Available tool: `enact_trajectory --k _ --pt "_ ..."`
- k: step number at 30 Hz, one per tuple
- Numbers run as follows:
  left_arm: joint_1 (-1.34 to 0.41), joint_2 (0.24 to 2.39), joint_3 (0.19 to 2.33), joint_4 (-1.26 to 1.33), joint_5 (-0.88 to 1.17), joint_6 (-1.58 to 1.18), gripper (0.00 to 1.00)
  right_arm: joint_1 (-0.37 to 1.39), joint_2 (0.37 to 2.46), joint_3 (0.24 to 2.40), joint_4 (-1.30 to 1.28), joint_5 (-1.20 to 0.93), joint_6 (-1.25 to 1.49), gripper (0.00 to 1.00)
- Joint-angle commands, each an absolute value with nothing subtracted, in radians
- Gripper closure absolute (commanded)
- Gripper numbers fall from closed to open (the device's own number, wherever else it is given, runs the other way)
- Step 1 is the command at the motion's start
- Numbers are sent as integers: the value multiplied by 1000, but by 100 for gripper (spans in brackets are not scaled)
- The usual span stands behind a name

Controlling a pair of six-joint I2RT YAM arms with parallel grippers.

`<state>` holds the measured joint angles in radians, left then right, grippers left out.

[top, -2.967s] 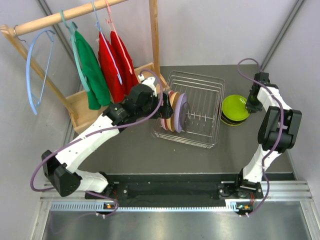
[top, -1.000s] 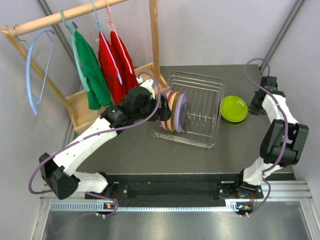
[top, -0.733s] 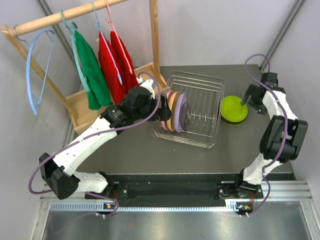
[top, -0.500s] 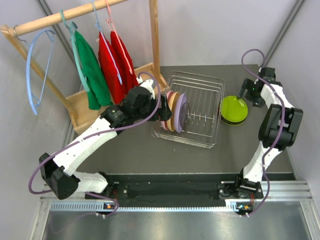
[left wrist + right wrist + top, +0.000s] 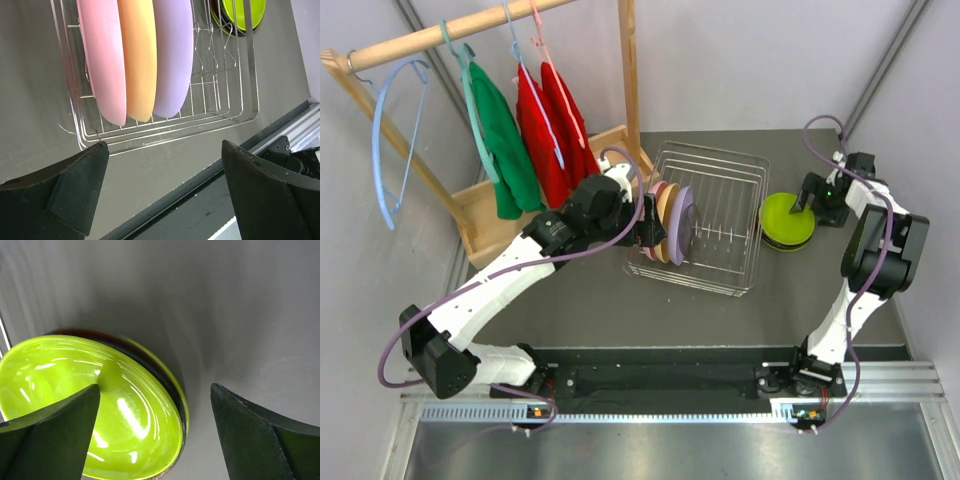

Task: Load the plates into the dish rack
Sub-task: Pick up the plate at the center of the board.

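Observation:
The silver wire dish rack (image 5: 728, 222) stands mid-table. A pink plate (image 5: 102, 60), an orange plate (image 5: 137, 55) and a lavender plate (image 5: 172, 55) stand on edge in its left end (image 5: 670, 222). My left gripper (image 5: 647, 230) hovers by that end, open and holding nothing (image 5: 162, 145). To the right of the rack lies a stack of plates with a lime green one (image 5: 787, 218) on top and a dark rim (image 5: 150, 362) beneath. My right gripper (image 5: 808, 203) is open (image 5: 155, 387), with one finger over the green plate (image 5: 75, 405) and the other over bare table.
A wooden clothes stand (image 5: 485, 215) with green and red garments and a blue hanger (image 5: 395, 140) fills the back left. Grey walls close in at the back and right. The table's metal front rail (image 5: 210, 190) runs below the rack.
My right gripper has opened and swung from the stack's right side to over the green plate's far edge. The left arm and the three racked plates have hardly moved.

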<state>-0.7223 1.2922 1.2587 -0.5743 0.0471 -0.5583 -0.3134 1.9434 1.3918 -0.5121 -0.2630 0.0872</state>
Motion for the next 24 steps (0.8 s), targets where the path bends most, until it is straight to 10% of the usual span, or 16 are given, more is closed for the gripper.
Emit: enact_trajectory --k 1,13,24 --pt "-718 1286 1253 -497 80 -546 1 -321 1878 1350 -456 -304 55 12" --pt "-716 1281 1238 -489 87 -548 1 -321 1847 1318 -482 -250 81 91" --pt "-716 1266 1220 -479 98 -554 1 -319 1675 1278 -568 -120 91 100"
